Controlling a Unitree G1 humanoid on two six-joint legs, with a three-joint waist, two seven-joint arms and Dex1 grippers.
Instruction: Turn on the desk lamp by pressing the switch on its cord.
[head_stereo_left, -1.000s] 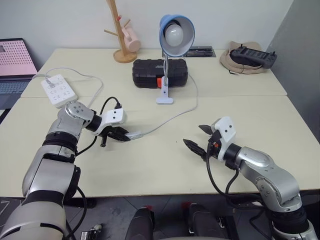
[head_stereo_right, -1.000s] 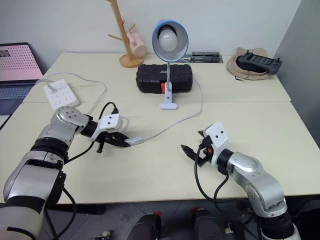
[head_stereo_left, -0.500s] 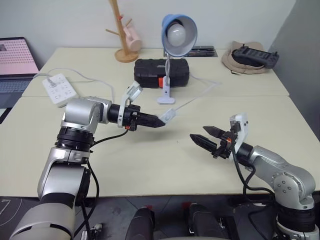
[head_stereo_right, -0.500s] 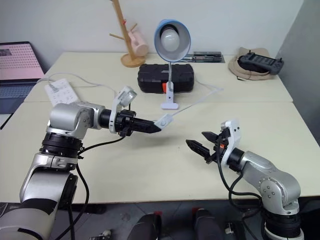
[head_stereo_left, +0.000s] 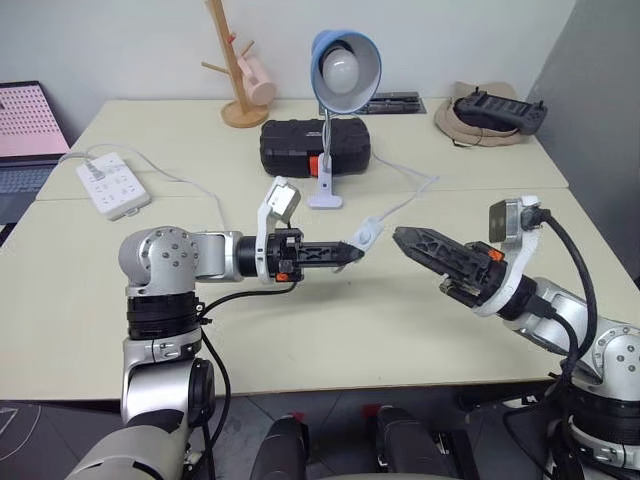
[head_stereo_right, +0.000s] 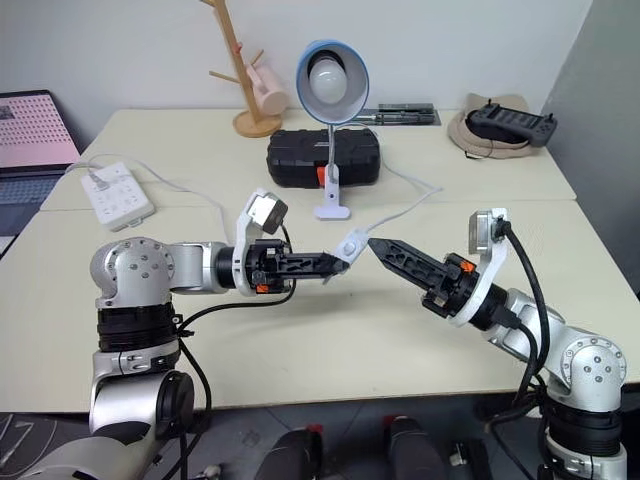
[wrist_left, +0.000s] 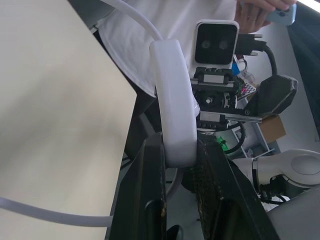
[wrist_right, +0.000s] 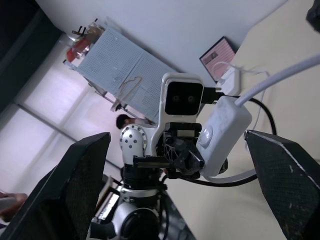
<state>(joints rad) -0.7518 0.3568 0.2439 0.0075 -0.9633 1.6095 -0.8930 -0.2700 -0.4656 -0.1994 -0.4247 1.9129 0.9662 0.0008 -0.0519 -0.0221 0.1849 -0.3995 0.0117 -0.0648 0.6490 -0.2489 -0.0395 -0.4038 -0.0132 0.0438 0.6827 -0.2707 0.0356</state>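
Observation:
The desk lamp (head_stereo_left: 345, 65), with a light-blue shade and white bulb, stands unlit at the back centre on its white base (head_stereo_left: 325, 200). Its thin cord (head_stereo_left: 410, 195) runs across the table and rises to the switch (head_stereo_left: 366, 237), a small white oblong held above the table. My left gripper (head_stereo_left: 352, 250) is shut on the switch; in the left wrist view the switch (wrist_left: 172, 115) stands pinched between the black fingers (wrist_left: 152, 190). My right gripper (head_stereo_left: 400, 238) hangs open, pointing at the switch from just to its right. In the right wrist view the switch (wrist_right: 222, 135) sits between its spread fingers (wrist_right: 75, 200).
A black case (head_stereo_left: 315, 145) lies behind the lamp base. A white power strip (head_stereo_left: 112, 185) and a laptop (head_stereo_left: 20, 120) are at the left. A wooden mug tree (head_stereo_left: 240, 75) stands at the back. A hat with a controller (head_stereo_left: 485, 110) sits back right.
My left gripper has carried the switch further right and higher. My right gripper has risen, rolled over and come close to the switch. The camera view has shifted a little.

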